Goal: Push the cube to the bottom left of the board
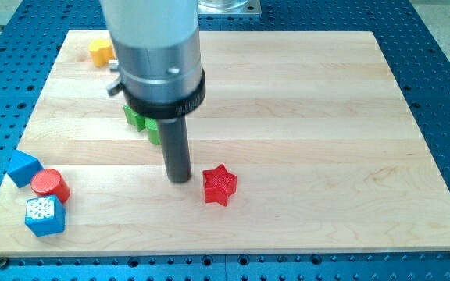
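Bright, even overhead light; soft shadows; sharp focus, slight blur on nearest arm.

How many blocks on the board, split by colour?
Blue: 2, a triangle and a cube with a white dotted top, both at the view's bottom left.
Red: 2, a cylinder and a star.
Green: 2, partly hidden behind the rod.
Yellow: 1 in view.
Total: 7 in view.
My tip sits just left of the red star.
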Action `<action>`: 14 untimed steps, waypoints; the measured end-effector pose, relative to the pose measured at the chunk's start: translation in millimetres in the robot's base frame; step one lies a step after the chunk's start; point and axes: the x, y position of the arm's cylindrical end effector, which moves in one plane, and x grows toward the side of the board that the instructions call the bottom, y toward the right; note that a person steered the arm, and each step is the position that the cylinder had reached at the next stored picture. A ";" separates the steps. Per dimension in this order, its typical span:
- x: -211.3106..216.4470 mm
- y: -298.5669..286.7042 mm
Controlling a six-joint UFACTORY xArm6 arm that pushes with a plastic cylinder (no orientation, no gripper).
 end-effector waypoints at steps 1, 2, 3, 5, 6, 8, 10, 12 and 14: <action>-43.5 -41.0; -68.4 -90.4; -75.6 -145.3; -54.9 -212.4; -28.7 -239.0; 11.2 -195.6; -27.6 -162.6; 5.2 -169.8; 5.4 -169.8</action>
